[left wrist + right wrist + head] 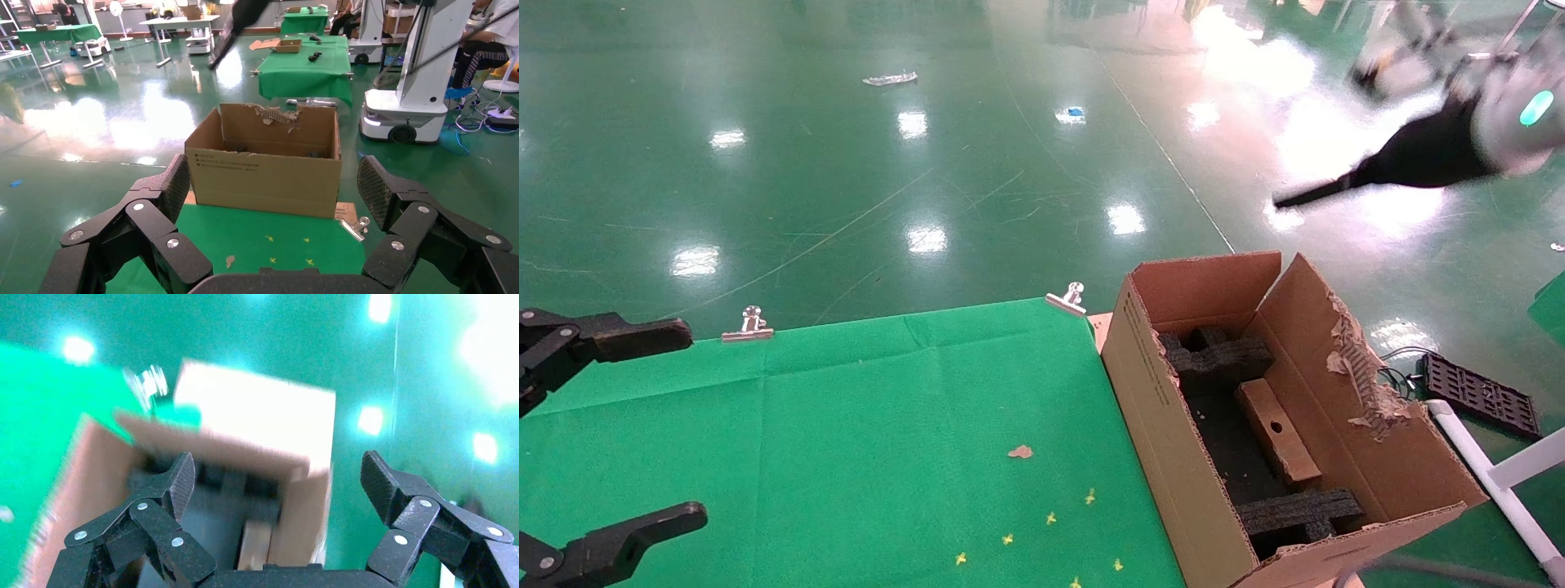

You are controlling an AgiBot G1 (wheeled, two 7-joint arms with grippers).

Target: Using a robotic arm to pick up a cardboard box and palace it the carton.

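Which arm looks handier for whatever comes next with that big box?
The right. Its open pincer is up above the carton, where the cardboard box already lies between foam blocks. The left pincer sits open above the table's left side.

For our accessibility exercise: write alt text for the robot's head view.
A small cardboard box lies inside an open carton between black foam blocks, beside a green-covered table. The right hand is raised above; the left hand waits open.

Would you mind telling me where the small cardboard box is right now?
In the head view, the cardboard box lies inside the carton on the right, between two black foam blocks.
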